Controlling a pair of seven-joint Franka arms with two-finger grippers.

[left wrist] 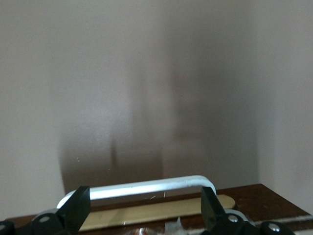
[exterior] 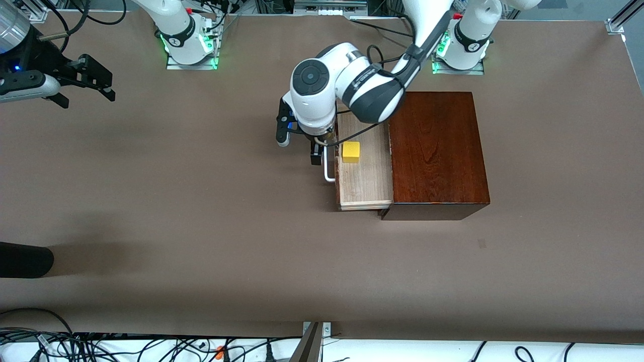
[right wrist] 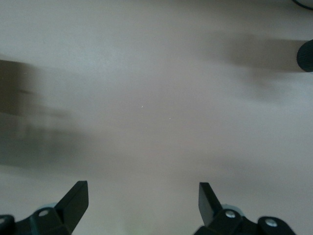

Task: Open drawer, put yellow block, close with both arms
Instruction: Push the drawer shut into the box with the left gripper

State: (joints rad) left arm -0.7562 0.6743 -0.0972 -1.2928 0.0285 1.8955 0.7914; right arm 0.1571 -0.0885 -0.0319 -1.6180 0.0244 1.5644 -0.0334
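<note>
The dark wooden box stands on the table with its drawer pulled out toward the right arm's end. The yellow block lies on the drawer's pale floor. My left gripper is at the drawer front beside the white handle. It is open, and in the left wrist view the handle spans from one of its fingertips to the other with nothing gripped. My right gripper waits open over bare table at the right arm's end, nothing between its fingers.
A black rounded object pokes in at the table's edge at the right arm's end, nearer the front camera; the right wrist view also catches the black object. Cables run below the table's front edge.
</note>
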